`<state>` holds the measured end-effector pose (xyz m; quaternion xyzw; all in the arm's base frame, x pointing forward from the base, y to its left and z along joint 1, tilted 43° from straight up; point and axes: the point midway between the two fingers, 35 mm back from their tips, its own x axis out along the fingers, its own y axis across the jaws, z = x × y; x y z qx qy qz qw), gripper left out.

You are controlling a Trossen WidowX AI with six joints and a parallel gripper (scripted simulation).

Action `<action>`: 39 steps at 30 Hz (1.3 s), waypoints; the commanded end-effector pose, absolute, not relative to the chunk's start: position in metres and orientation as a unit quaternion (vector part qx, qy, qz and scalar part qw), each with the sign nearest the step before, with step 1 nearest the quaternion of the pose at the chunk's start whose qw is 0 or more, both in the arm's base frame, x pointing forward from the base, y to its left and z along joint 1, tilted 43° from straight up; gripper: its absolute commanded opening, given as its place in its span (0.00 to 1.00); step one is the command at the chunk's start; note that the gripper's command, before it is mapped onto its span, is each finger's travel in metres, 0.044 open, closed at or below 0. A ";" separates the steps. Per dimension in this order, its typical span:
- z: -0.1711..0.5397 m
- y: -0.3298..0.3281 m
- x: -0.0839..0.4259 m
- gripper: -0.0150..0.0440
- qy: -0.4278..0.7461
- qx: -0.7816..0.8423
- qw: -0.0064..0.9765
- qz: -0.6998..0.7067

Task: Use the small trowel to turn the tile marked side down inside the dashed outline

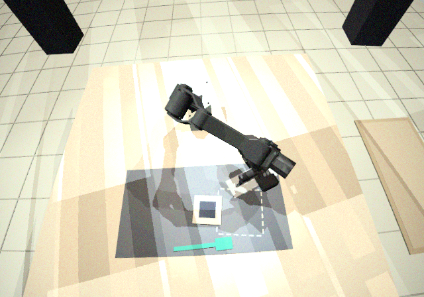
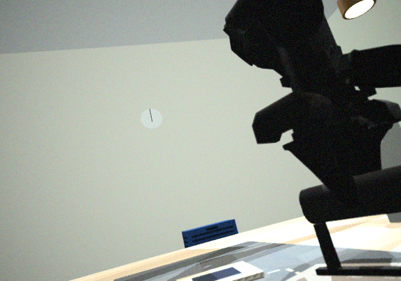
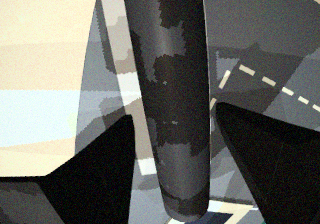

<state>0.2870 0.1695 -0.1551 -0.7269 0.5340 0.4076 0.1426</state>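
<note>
The small trowel [image 1: 244,189] [image 2: 323,203] [image 3: 175,84] has a thick black handle on a thin post over a flat, pale blade. It rests near the mat's back right, its blade over the back edge of the dashed outline [image 1: 263,232] [image 3: 247,70]. My gripper [image 1: 253,176] [image 3: 175,116] is open around the handle, with a gap on each side in the wrist view. The square tile [image 1: 207,197] [image 2: 250,266] lies flat, its dark square facing up. It is mostly left of the outline, its right edge over the left line.
A teal flat paddle [image 1: 224,243] with a thin handle lies along the front of the dark mat [image 1: 138,240], in front of the tile. The mat lies on the wooden table [image 1: 85,150]. My arm reaches in from the back. A blue object [image 2: 210,233] shows beyond the table edge.
</note>
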 end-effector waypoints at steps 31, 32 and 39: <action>-0.115 0.205 0.279 0.76 0.530 -0.730 0.144 0.406; -0.113 0.206 0.279 0.76 0.530 -0.730 0.144 0.406; -0.117 0.207 0.278 0.76 0.536 -0.729 0.179 0.388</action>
